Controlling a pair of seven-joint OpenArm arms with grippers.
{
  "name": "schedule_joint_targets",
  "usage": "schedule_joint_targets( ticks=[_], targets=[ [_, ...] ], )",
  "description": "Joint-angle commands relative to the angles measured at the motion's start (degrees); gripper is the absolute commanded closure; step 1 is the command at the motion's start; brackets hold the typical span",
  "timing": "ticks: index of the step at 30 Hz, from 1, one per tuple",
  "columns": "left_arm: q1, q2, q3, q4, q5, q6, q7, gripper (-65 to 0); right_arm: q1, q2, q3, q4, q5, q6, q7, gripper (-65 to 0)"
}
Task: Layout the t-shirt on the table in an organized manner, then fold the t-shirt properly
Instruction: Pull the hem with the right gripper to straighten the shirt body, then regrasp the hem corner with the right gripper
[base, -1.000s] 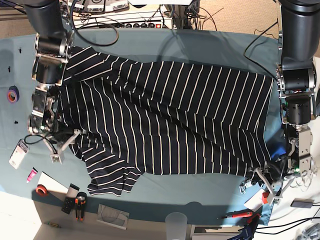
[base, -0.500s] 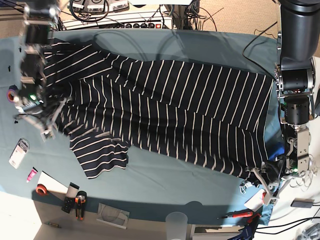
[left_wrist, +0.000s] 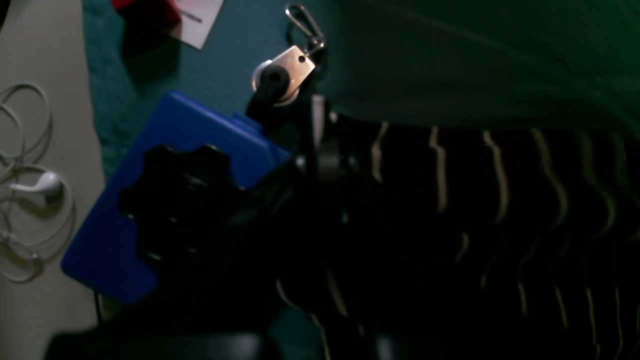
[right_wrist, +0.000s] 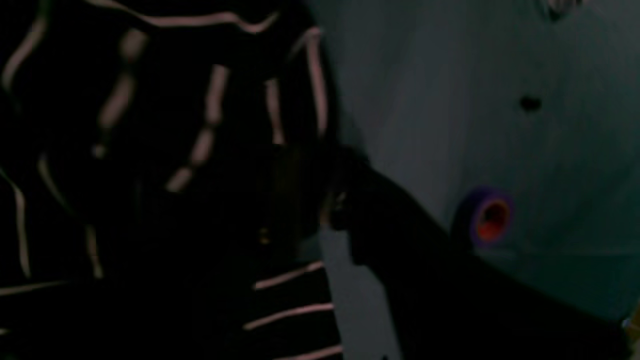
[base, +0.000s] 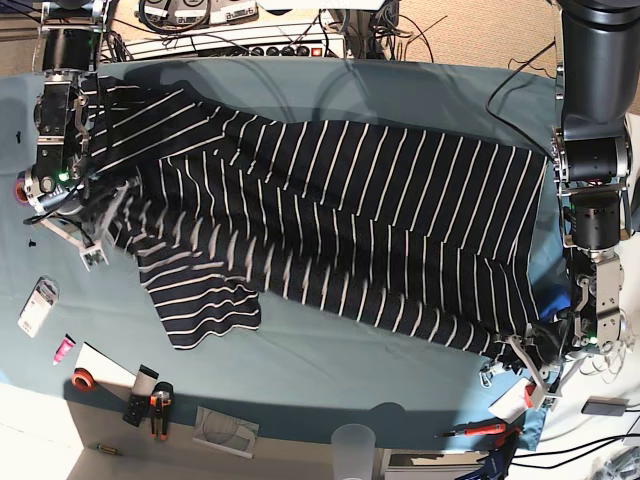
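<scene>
Garment under inspection: the t-shirt (base: 330, 235), dark with thin white stripes, is spread across the middle of the table (base: 400, 90), which is covered in teal cloth. In the base view the body is seen to run from the far left corner down to the near right corner, with its lower edge slanting rather than square to the table's edge. One sleeve (base: 205, 305) is seen lying crumpled at the near left, and wrinkles are noted along that side.

The left gripper (base: 527, 362) is found at the near right corner of the shirt. Its jaws are closed, and in the left wrist view striped fabric (left_wrist: 450, 200) is seen bunched right at the fingers; the hem corner appears to be pinched there, though the picture is very dark. Just beside it a blue block (left_wrist: 165, 165), a metal clip (left_wrist: 292, 65) and white earphones (left_wrist: 35, 187) are recorded.

The right gripper (base: 85, 230) is found at the left edge of the shirt, close to the crumpled sleeve. Whether its jaws are parted or closed cannot be told: the right wrist view is dark and blurred, showing only striped cloth (right_wrist: 150, 150) beside bare teal cloth and a purple tape roll (right_wrist: 487, 217).

Small tools (base: 152, 408), a card (base: 37, 303) and a clear cup (base: 352, 445) are noted along the near edge, apart from the shirt.
</scene>
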Motion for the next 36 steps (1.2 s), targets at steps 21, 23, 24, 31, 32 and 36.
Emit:
schedule_joint_targets(
  ticks=[21,23,24,31,32,36],
  targets=[
    [-2.29,-0.96,-0.22,1.03,-0.17,0.33,-0.44,0.0,32.13,-0.55,0.50,-37.48,5.25,4.76,25.29,-17.0],
    [-2.29,-0.94,-0.22,1.03,-0.20,-0.04,-0.46,0.0,37.07,-2.75,-1.29,-44.96,5.25,6.47,26.45,-17.0],
    [-2.29,-0.94,-0.22,1.03,-0.20,-0.07,-0.46,0.0,39.17,-3.93,-2.21,-48.35,5.03,6.73,26.91,-17.0],
    [-2.29,-0.94,-0.22,1.03,-0.17,-0.04,-0.44,0.0,44.54,-10.03,-4.07,-59.58,-1.25,5.46,30.84,-17.0],
    [-2.29,-0.96,-0.22,1.03,-0.17,-0.04,-0.42,0.0,44.54,-10.19,-4.07,-59.54,-1.20,5.49,30.47,-17.0],
    [-2.10,-1.14,-0.22,1.03,-0.15,-0.04,-0.44,0.0,44.59,-10.32,-4.07,-58.86,-1.20,5.49,28.00,-17.0]
  ],
)
